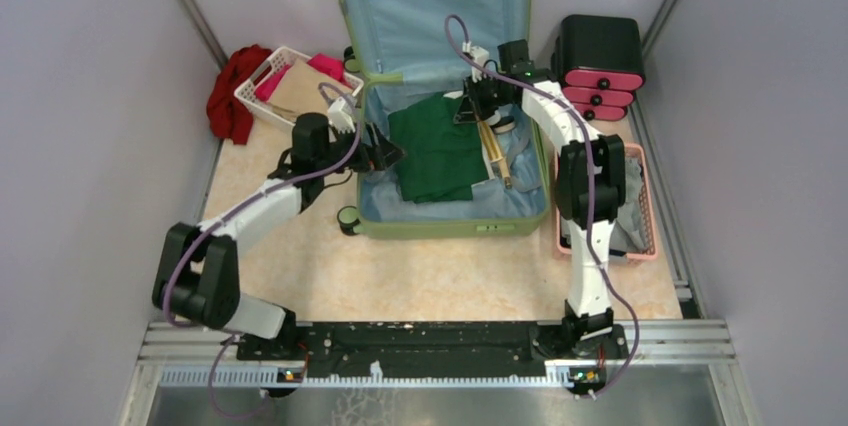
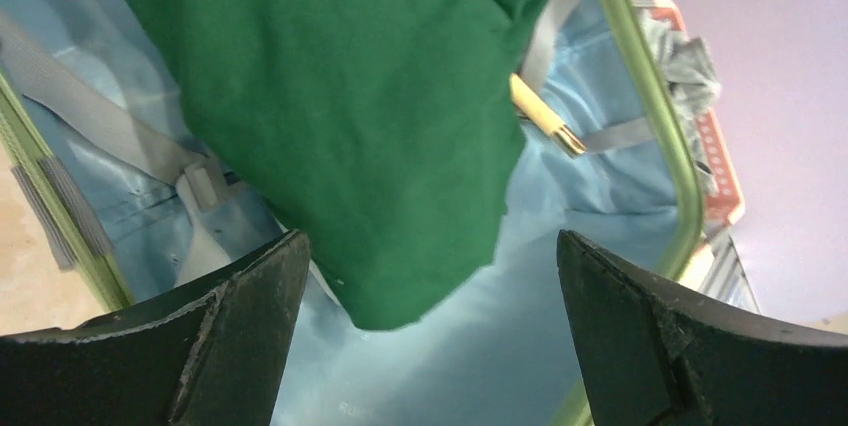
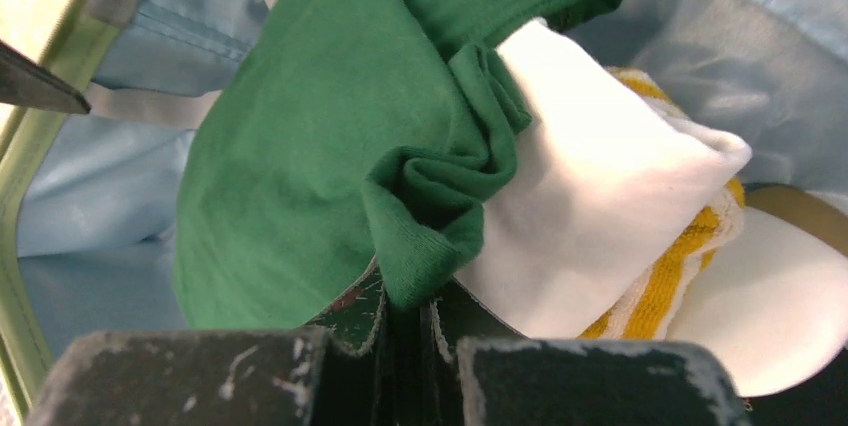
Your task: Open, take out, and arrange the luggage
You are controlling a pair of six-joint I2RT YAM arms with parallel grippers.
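The luggage (image 1: pixel 450 228) lies open on the table with its lid standing up at the back, showing light blue lining (image 2: pixel 560 206) and grey straps. A green cloth (image 1: pixel 435 151) is spread inside the base. My right gripper (image 1: pixel 470 106) is at the cloth's far right corner, and the right wrist view shows that gripper (image 3: pixel 410 301) shut on a bunched fold of the green cloth (image 3: pixel 300 176). A white cloth with yellow stripes (image 3: pixel 600 206) lies under that fold. My left gripper (image 1: pixel 393 154) hovers over the luggage's left side, open (image 2: pixel 430 246), just above the near corner of the green cloth (image 2: pixel 350 96).
A tan stick-like item (image 1: pixel 497 156) lies in the luggage to the right of the cloth. A white basket (image 1: pixel 290 86) and a red cloth (image 1: pixel 232 91) sit at back left. A black-and-pink drawer box (image 1: pixel 598 66) stands back right. A pink basket (image 1: pixel 640 206) holding grey cloth flanks the right arm.
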